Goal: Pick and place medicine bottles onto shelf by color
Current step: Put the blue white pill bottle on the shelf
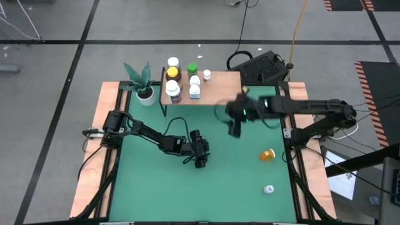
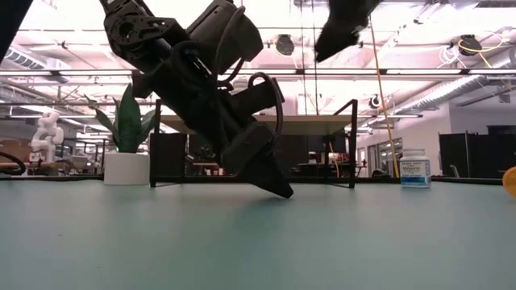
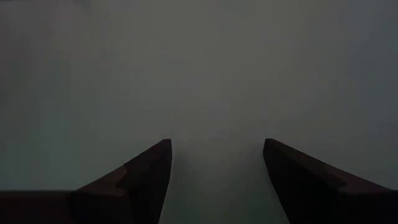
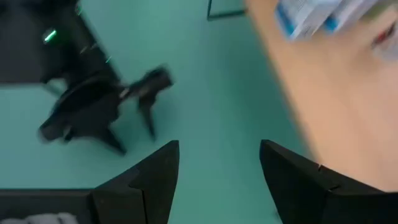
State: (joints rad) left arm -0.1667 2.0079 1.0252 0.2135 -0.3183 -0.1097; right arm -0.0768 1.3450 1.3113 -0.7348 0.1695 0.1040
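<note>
Look at the high view: your shelf (image 1: pixel 215 87) is a light-wood board on thin black legs, sitting at the upper centre of the green table (image 1: pixel 206 187). Seven medicine bottles are clustered on its left half: a yellow-capped amber one (image 1: pixel 173 64), a green one (image 1: pixel 192 68), a small white one (image 1: pixel 207 75), a white-capped one at the back left, and three white-capped ones in front, among them a blue-labelled bottle (image 1: pixel 195 91). The right half of the board is bare.

Two bottles are off the shelf. An orange bottle (image 1: pixel 267 154) lies on its side at the right of the table, and a small white bottle (image 1: pixel 269 189) stands lower right.

Your right gripper (image 1: pixel 235 128) hangs just below the shelf's front right edge, well apart from both loose bottles; its fingers stand apart with nothing between them, and the wrist view shows the shelf board beside it.

Your left gripper (image 1: pixel 199 161) rests low at the table's centre, tips touching or nearly touching the mat, fingers apart and empty, clear of every bottle.
</note>
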